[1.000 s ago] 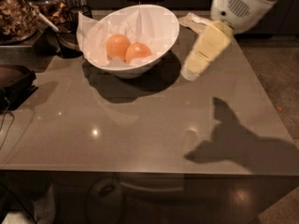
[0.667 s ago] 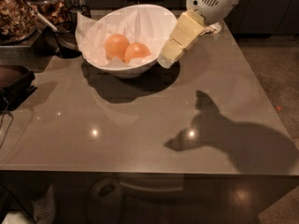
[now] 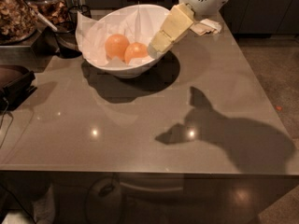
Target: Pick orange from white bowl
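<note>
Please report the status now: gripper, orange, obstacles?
Gripper low at white bowl rim. Orange in bowl, close beside gripper. Paler fruit on its far side, not between.

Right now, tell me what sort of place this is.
Probably a kitchen or pantry: a glossy countertop, food jars at the back left, and dark cabinets behind. The gripper hangs over the white bowl at its right rim, beside the orange.

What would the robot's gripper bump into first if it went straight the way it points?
Probably the orange, the redder one in the white bowl. The gripper is over the bowl's right rim, pointing down-left at it. Depth is unclear, so it might clip the rim first.
</note>
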Motion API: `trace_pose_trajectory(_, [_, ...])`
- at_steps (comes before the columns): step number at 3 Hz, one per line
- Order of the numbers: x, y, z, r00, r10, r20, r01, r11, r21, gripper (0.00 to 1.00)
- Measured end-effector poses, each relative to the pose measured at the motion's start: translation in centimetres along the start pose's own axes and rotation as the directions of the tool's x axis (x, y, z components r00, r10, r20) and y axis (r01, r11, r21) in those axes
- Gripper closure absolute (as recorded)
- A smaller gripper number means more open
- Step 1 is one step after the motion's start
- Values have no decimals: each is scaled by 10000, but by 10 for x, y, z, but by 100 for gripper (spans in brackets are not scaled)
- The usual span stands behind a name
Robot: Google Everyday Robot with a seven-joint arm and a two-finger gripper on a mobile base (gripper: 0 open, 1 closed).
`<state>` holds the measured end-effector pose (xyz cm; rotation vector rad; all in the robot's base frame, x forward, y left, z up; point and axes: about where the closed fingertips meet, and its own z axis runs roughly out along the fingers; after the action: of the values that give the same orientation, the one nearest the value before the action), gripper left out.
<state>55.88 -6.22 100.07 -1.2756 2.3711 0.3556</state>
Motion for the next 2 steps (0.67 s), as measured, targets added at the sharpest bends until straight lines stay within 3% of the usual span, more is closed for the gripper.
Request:
trace_pose_trajectory(1, [-64, -13, 30, 9994, 235, -256, -238, 9996, -117, 0])
trace_pose_trajectory(2, [-72, -12, 31, 9999, 152, -70, -153, 9998, -99, 0])
